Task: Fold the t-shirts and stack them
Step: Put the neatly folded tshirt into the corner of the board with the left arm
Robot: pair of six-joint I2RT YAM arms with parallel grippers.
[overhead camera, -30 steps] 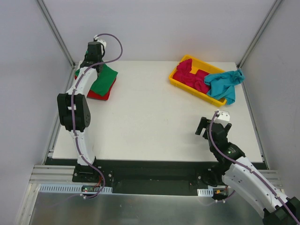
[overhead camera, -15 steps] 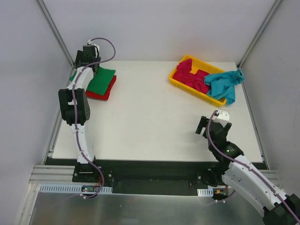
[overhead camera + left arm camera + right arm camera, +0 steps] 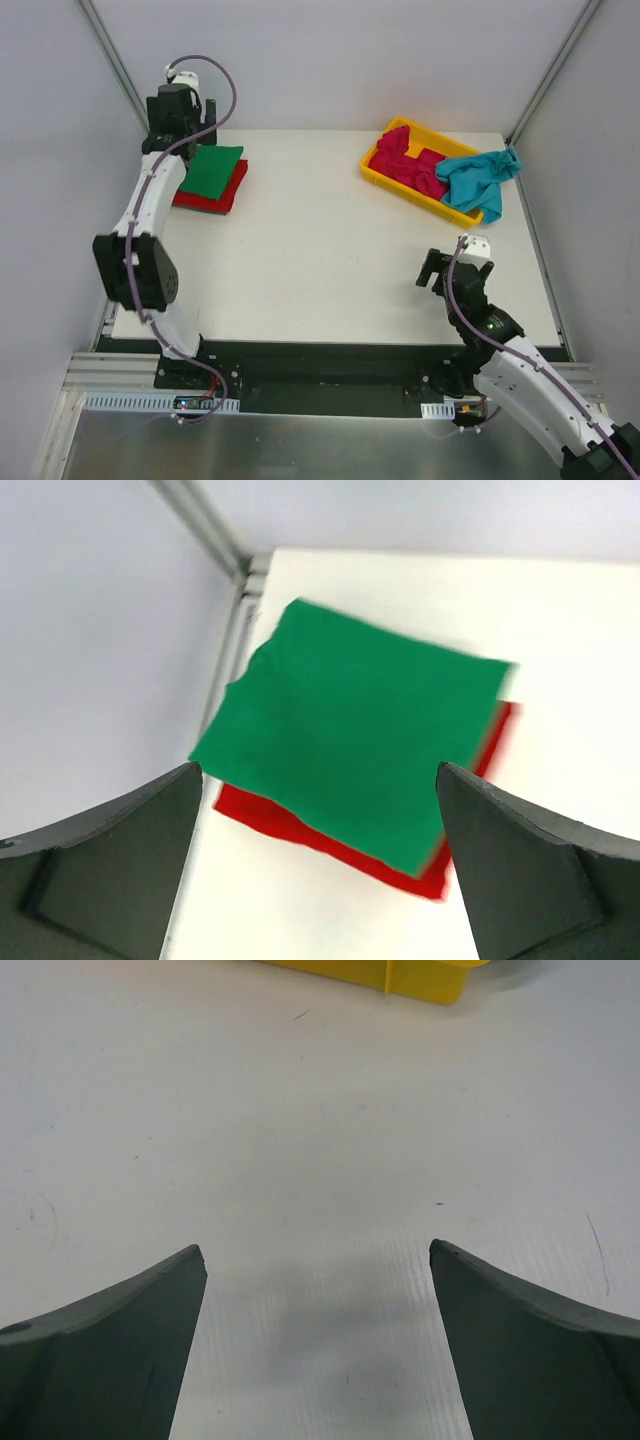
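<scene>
The folded green t-shirt (image 3: 350, 740) lies on the red t-shirt (image 3: 330, 840) at the far-left corner of the desk (image 3: 300, 240), hiding all but 2 red edges. Both the left end effector (image 3: 318, 772) above it and the right end effector (image 3: 318, 1250) gape empty.

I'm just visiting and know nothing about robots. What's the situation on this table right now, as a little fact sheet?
Folded stack: green t-shirt on top of red t-shirt, far left corner of table
Yellow tray: far right; magenta-pink t-shirt crumpled inside, teal t-shirt spilling over its rim
Left gripper: open, above the stack, holding nothing
Right gripper: open, over bare table, holding nothing
Left to fold: magenta-pink and teal
</scene>
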